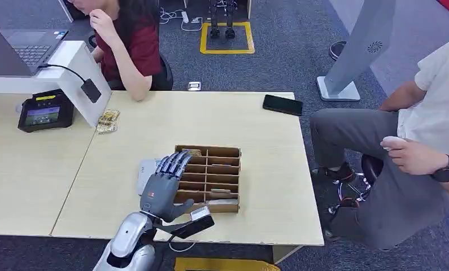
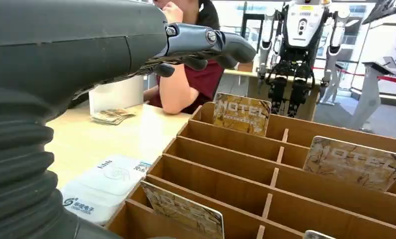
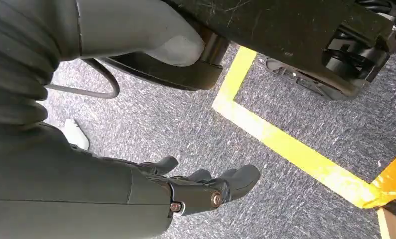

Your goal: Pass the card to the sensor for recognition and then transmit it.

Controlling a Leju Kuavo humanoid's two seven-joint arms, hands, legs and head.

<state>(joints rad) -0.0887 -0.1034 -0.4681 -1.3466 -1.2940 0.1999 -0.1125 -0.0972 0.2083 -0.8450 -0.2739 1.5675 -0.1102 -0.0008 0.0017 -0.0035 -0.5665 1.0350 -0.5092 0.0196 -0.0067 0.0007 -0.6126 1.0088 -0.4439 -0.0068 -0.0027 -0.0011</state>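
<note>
Cards [image 2: 242, 113] stood upright in the slots of your wooden organizer [image 1: 210, 177] on the table [image 1: 256, 147], beside a white reader [image 2: 106, 184]. Your left hand [image 1: 164, 189] hovered over the organizer's left edge, fingers extended and empty. Your right hand [image 3: 200, 189] hung above the carpet, fingers apparently loosely curled, holding nothing

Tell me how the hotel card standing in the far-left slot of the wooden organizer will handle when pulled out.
The hotel card looks thin, flat and stiff, so probably light. Its glossy printed face may be slippery. It stands upright in the wooden organizer, top edge exposed, so the left hand could likely pinch it there.
</note>
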